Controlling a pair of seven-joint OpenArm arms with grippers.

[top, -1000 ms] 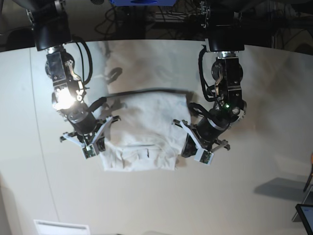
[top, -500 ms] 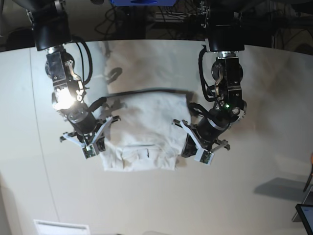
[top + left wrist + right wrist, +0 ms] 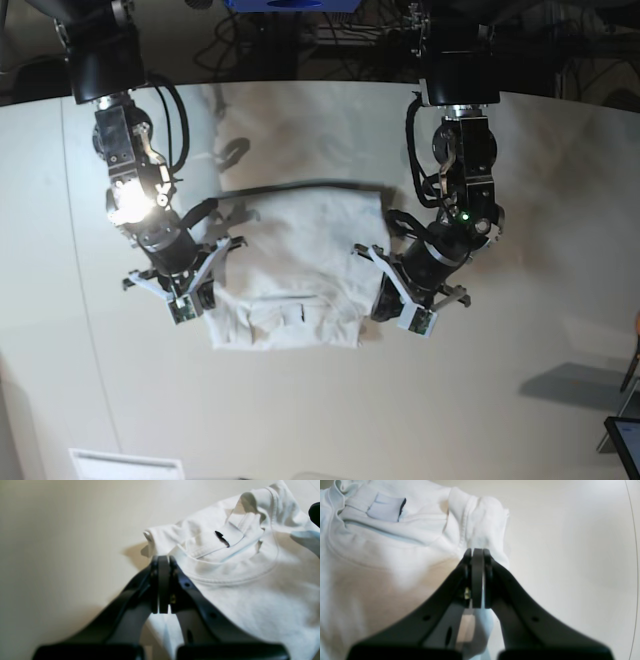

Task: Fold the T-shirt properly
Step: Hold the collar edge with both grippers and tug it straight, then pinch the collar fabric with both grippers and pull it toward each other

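Observation:
The white T-shirt (image 3: 300,250) lies partly folded on the table, with its collar end nearest the camera. Its collar and neck label show in the left wrist view (image 3: 225,537) and the right wrist view (image 3: 385,507). My left gripper (image 3: 383,298) is on the right in the base view. It is shut above the shirt's shoulder corner (image 3: 163,560). My right gripper (image 3: 205,293) is shut the same way above the opposite shoulder edge (image 3: 477,552).
The pale table (image 3: 520,330) runs bare on both sides of the shirt. A thin dark line (image 3: 300,185) runs along the shirt's far edge. A white object (image 3: 125,465) lies at the front left. A dark screen corner (image 3: 625,445) shows at the front right.

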